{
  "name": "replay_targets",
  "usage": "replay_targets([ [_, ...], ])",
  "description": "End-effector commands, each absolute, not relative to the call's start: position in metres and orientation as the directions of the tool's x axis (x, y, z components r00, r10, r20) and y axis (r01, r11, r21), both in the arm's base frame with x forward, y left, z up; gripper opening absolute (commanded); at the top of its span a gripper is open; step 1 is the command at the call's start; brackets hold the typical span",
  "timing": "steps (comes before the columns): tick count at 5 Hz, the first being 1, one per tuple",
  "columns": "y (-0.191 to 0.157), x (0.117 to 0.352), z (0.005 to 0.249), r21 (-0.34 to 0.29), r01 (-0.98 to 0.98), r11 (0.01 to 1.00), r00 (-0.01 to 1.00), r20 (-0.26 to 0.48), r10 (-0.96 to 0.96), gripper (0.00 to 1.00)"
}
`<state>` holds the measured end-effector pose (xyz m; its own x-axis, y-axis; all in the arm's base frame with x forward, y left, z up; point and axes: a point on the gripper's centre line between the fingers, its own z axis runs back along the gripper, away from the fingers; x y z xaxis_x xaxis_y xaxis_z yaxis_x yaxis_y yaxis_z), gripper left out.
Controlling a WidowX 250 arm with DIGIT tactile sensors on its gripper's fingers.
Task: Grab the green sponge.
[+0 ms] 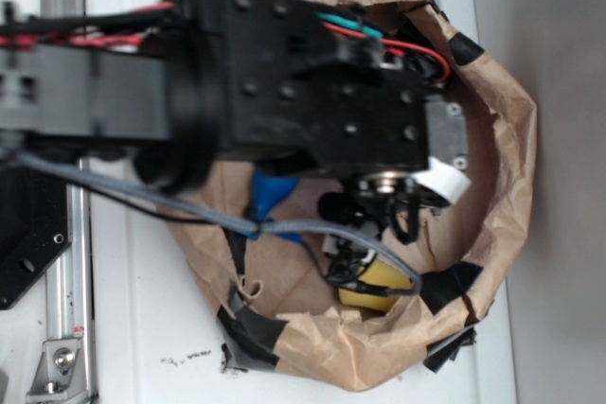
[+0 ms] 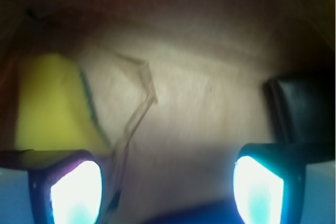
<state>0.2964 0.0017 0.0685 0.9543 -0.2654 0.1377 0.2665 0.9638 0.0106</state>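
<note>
My gripper (image 2: 168,182) is spread wide with nothing between its two fingers (image 2: 76,190), reaching down inside the crumpled brown paper bag (image 1: 511,149). The green sponge (image 2: 50,103), which looks yellow here with a thin dark green edge along one side, lies on the bag's floor just ahead of my left finger and outside the gap, so I am not lined up on it yet. In the exterior view only a small yellow corner of it shows under my cables, near the bag's taped rim.

I judge it light and soft, a foam wedge that will squash under the pads and should not slip much. I would shift left until it sits between my fingers and close across its narrower width, low on the body, not at the thin tip.

To my right a black square pad (image 2: 299,108) lies against the bag wall, well apart from the sponge. Something blue (image 2: 194,213) sits just beneath me at the near edge. A raised paper crease (image 2: 139,108) runs beside the sponge and could catch my left finger; the bag wall crowds the far side.
</note>
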Motion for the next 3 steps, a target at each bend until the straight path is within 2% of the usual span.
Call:
replay_targets([
  [1,-0.044,0.285,0.072,-0.038,0.426,0.904,0.890,0.195,-0.411,1.00],
  [2,-0.052,0.272,0.082,-0.090,0.449,0.889,0.879,0.226,-0.421,1.00],
  [3,-0.058,0.273,0.070,-0.070,0.449,0.891,0.880,0.206,-0.428,1.00],
])
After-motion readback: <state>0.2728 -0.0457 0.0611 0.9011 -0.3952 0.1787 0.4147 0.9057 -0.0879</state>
